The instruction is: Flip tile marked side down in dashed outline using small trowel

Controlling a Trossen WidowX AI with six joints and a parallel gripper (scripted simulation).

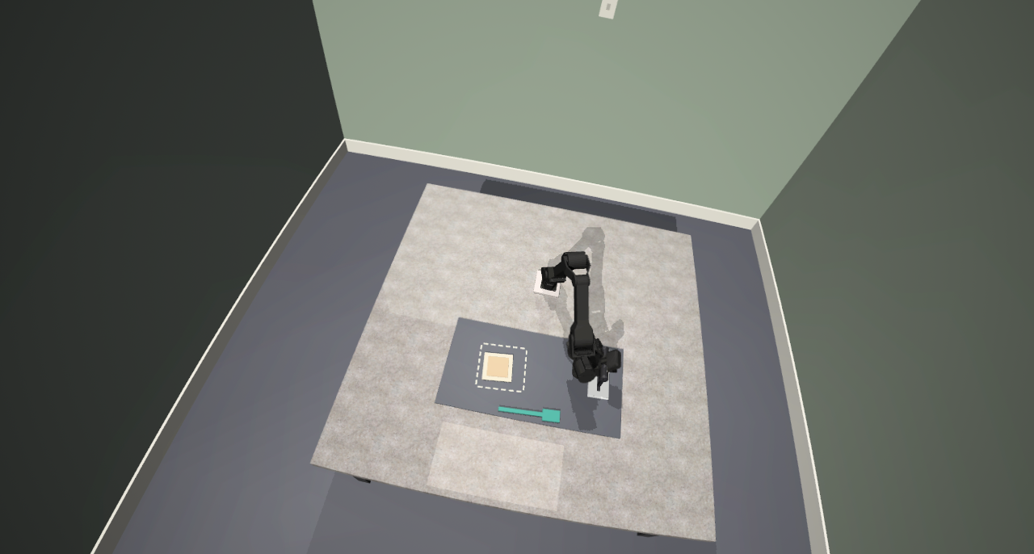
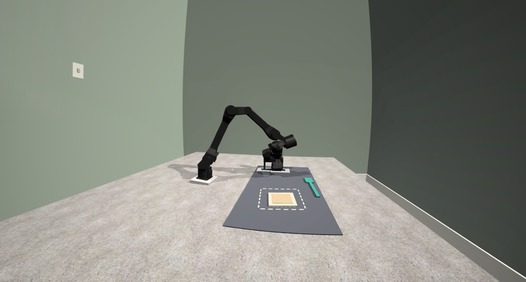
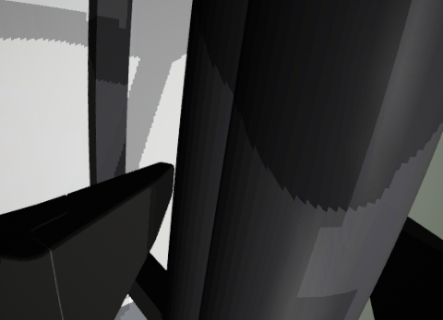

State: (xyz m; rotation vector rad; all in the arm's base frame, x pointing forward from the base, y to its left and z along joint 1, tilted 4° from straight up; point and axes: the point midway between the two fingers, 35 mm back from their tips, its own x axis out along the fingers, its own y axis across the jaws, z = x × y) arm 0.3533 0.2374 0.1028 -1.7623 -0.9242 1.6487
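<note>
The tile lies flat inside the dashed outline on the dark mat. Its upper face is cream with a tan square; its underside is hidden. The small trowel has a pale flat blade and a thick black handle. Its blade appears to rest flat on the mat's end away from the tile. My gripper is open around the handle; a gap shows beside one finger in the wrist view.
A teal spatula lies along the mat's long edge, between the trowel's end and the tile. The arm's white base stands on the stone-patterned table, beyond the other long edge.
</note>
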